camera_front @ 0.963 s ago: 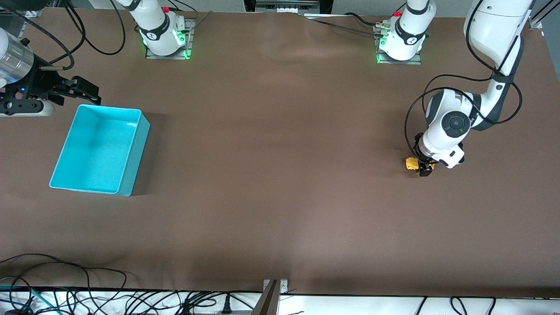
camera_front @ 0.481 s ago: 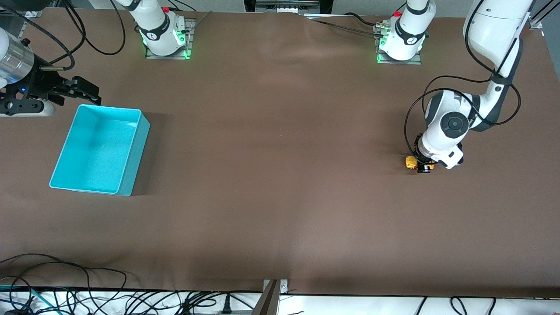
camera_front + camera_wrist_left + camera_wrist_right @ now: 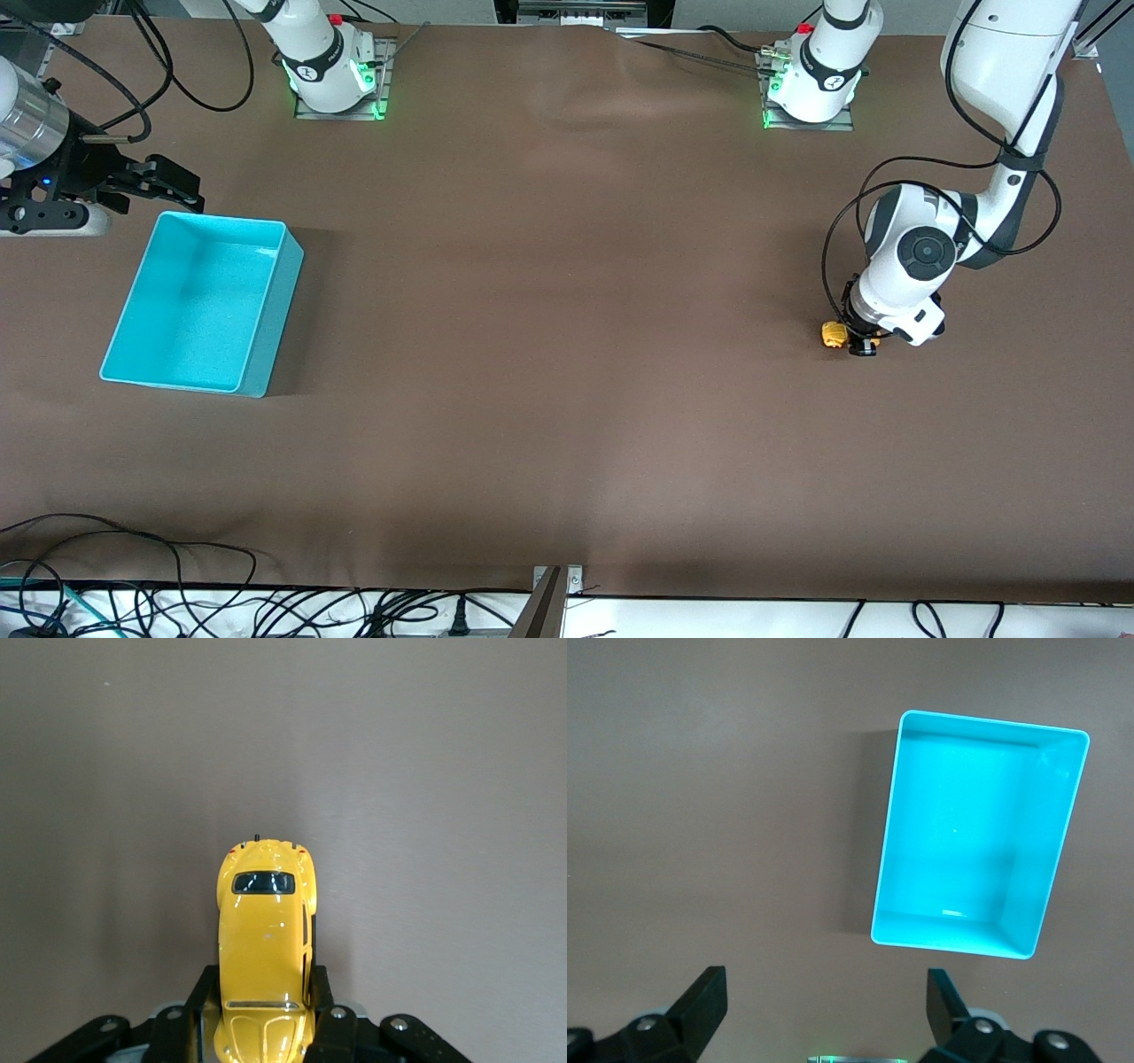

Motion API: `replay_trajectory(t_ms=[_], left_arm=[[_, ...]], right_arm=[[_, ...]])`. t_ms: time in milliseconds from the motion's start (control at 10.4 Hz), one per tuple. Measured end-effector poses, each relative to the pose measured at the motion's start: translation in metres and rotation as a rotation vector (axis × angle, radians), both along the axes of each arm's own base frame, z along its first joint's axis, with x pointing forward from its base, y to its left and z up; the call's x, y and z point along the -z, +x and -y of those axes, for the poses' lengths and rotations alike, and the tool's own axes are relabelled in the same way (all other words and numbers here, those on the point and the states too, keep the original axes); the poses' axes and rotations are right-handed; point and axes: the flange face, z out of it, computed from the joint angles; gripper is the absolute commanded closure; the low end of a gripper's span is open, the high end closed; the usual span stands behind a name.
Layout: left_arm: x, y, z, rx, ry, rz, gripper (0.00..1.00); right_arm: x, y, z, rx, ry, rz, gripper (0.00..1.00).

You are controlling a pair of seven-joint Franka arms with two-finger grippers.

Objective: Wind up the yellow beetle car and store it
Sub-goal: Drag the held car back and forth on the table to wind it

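My left gripper (image 3: 262, 1028) has just closed across the car (image 3: 264, 943) flanks, on the table at the front view's 3 o'clock; it looks light, hard and glossy, so it may slip. My right gripper (image 3: 824, 1005) waits, spread, near the bin (image 3: 976, 833)

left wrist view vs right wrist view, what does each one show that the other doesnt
Only the left wrist view shows the yellow beetle car, seen from above, with the left gripper shut on its sides, jaws pressed against the body. Only the right wrist view shows the turquoise bin, with nothing in it, and the right gripper with jaws wide apart and nothing between them. Both show the brown table.
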Motion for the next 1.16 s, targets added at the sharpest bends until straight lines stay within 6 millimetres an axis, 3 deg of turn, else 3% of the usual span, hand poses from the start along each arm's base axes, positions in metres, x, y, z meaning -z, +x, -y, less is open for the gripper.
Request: replay_trajectory(t_ms=[193, 385, 578, 867, 1156], left_arm=[[-0.001, -0.001, 0.033, -0.042, -0.024, 0.01, 1.0], [0.014, -0.01, 0.068, -0.024, -0.047, -0.017, 1.0], [0.013, -0.01, 0.085, -0.01, -0.056, -0.017, 1.0], [0.013, -0.009, 0.082, -0.03, -0.055, -0.017, 1.0], [0.015, -0.006, 0.06, -0.031, -0.025, -0.029, 1.0]], right_arm=[[0.0, 0.0, 0.0, 0.0, 0.0, 0.0, 0.0], [0.0, 0.0, 0.0, 0.0, 0.0, 0.0, 0.0], [0.0, 0.0, 0.0, 0.0, 0.0, -0.001, 0.0], [0.0, -0.001, 0.002, 0.003, -0.001, -0.004, 0.0], [0.0, -0.001, 0.002, 0.003, -0.001, -0.006, 0.0]])
